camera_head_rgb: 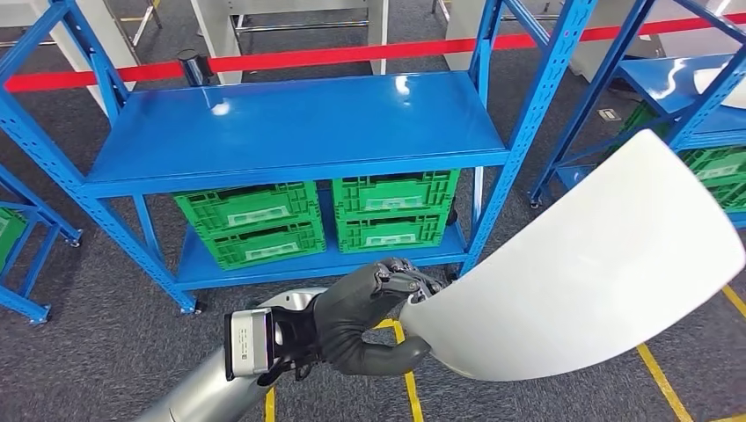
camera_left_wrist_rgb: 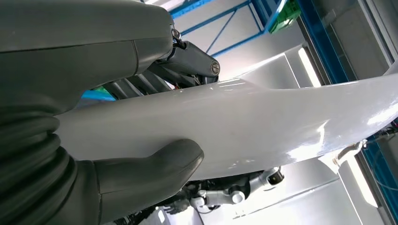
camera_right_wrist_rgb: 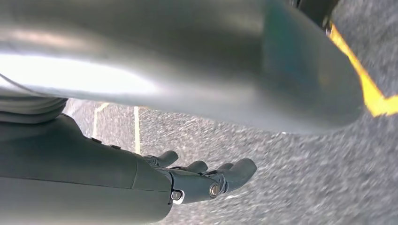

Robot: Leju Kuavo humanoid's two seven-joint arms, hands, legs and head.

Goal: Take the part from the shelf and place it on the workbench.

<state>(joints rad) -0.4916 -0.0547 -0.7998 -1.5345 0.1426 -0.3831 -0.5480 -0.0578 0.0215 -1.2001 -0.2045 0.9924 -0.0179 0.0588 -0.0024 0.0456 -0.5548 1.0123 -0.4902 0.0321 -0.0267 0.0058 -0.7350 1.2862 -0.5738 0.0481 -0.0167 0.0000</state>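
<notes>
Part (camera_head_rgb: 598, 264): white curved panel, held in the air in front of the shelf (camera_head_rgb: 299, 132), its near edge pinched.
Left hand (camera_head_rgb: 369, 321): thumb under, fingers over that edge.
Right hand (camera_right_wrist_rgb: 206, 180): fingers straight and apart, empty, above grey floor (camera_right_wrist_rgb: 305, 187).
Shelf: top deck bare; green crates (camera_head_rgb: 317, 215) below.

**Blue racks on a grey floor**

A blue steel rack (camera_head_rgb: 299, 132) stands on grey carpet-like floor (camera_head_rgb: 97, 334), its upper shelf glossy with light glare. Four green crates (camera_head_rgb: 317, 220) sit on its lower shelf. More blue racks (camera_head_rgb: 695, 97) flank it. Yellow floor lines (camera_head_rgb: 664, 378) run nearby; a red barrier tape (camera_head_rgb: 352, 54) stretches behind.
</notes>
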